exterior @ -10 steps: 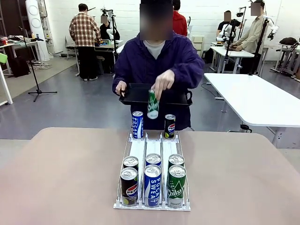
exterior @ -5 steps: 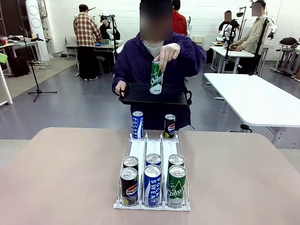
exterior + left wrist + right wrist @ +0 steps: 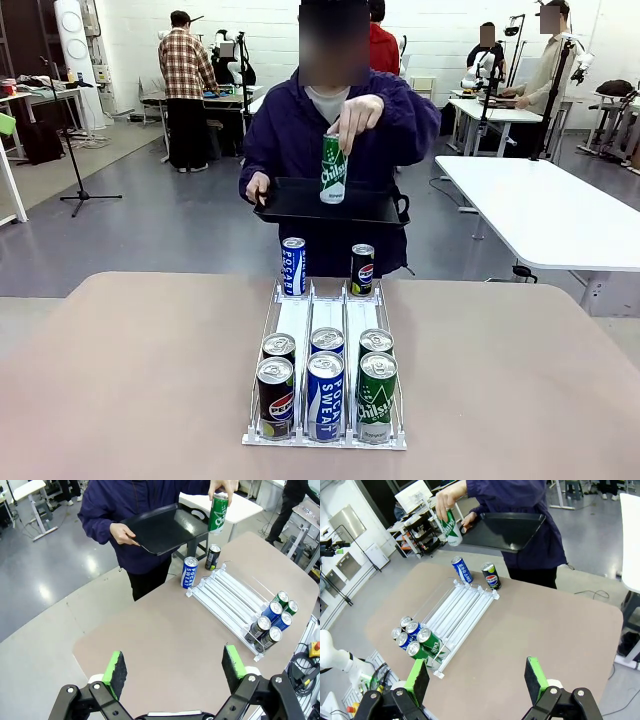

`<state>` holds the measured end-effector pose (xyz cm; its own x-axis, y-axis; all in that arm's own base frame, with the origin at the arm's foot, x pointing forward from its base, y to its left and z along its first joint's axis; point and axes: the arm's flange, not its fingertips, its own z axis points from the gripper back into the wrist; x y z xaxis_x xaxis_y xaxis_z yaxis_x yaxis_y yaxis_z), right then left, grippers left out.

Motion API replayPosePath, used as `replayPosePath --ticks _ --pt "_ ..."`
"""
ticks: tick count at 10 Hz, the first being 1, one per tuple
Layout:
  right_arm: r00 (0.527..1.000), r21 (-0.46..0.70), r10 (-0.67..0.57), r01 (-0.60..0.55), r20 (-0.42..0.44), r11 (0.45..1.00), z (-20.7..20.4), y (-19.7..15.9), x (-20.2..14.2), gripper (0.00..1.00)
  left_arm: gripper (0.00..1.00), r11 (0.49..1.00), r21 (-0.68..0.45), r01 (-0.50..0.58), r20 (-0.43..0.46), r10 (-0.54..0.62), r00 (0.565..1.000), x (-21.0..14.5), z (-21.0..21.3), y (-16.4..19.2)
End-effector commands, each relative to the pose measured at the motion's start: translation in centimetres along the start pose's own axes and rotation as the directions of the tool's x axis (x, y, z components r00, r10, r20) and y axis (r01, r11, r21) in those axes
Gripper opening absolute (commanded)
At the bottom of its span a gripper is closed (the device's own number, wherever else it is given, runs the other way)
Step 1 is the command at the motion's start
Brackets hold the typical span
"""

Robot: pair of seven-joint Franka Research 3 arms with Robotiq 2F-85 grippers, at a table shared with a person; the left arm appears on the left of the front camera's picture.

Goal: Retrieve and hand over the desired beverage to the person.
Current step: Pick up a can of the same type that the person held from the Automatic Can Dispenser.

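Purple-blue-jacketed person (image 3: 300, 130) holds green Chilsung can (image 3: 333, 168) by its top over black plastic tray (image 3: 290, 205), twelve o'clock of white wire rack (image 3: 297, 325), perhaps showing the choice. Left claw (image 3: 173, 665), right claw (image 3: 477, 675): fingers apart, empty.

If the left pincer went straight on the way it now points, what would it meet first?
The left pincer would likely meet bare table top, short of the can rack; depth unclear.
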<state>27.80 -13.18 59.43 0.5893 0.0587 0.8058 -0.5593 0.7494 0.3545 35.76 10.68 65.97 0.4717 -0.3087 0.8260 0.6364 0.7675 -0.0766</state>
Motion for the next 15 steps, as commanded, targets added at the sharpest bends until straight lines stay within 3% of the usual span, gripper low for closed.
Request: replayPosePath --ticks 1,15 --pt "1.0 0.024 0.007 -0.007 0.007 1.0 -0.17 -0.11 0.16 1.0 1.0 1.0 0.009 0.003 0.013 -0.003 1.0 0.06 -0.2 0.03" --pt "1.0 0.024 0.007 -0.007 0.007 1.0 -0.17 -0.11 0.16 1.0 1.0 1.0 0.009 0.003 0.013 -0.003 1.0 0.06 -0.2 0.03"
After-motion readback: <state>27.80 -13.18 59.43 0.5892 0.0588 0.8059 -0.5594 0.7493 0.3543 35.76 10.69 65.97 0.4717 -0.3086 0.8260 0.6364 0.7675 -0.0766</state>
